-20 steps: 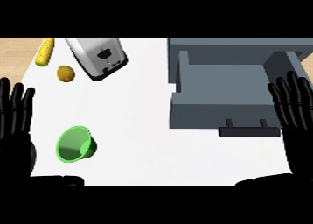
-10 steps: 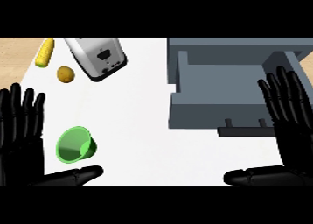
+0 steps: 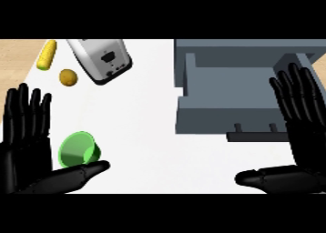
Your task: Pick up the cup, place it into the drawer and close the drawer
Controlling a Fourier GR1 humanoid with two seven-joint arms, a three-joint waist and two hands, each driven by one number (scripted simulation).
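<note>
Two hands nearest, both spread flat with fingers straight, holding nothing: left hand [image 3: 24,154] just beside one green cup [image 3: 78,149], thumb under it; right hand [image 3: 305,136] well right of cup, over one open grey drawer [image 3: 226,98]. Beyond cup, one toaster [image 3: 99,60], one potato [image 3: 69,77], one corn cob [image 3: 48,54].

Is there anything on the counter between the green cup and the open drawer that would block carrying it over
Nothing visible does. The green cup lies on its side by the left hand; only bare counter separates it from the open drawer. The toaster sits farther back.
</note>
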